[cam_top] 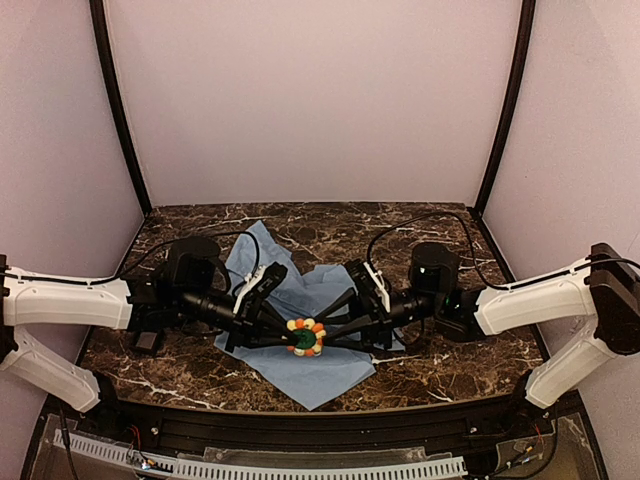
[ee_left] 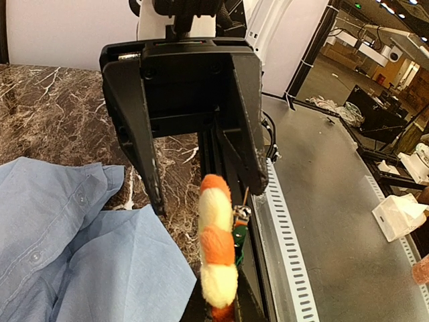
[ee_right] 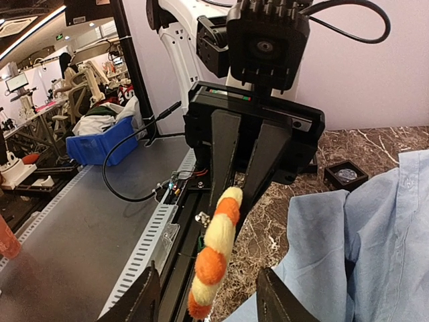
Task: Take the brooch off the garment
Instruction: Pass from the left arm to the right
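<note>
Reaching inward nearly level, nose to nose above the garment [cam_top: 305,385], the left pincer [ee_right: 231,192] clamped the brooch [cam_top: 306,337] edge-on while the right pincer [ee_left: 208,194] gaped astride it.

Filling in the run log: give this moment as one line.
left pincer: shut on brooch | right pincer: open, flanking brooch | garment: on table

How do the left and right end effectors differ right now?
The left end effector is shut on the brooch; the right end effector is open, its jaws either side of the brooch. The left reaches in over the shirt from the left, the right from the opposite side. Both are black and meet at the brooch.
</note>
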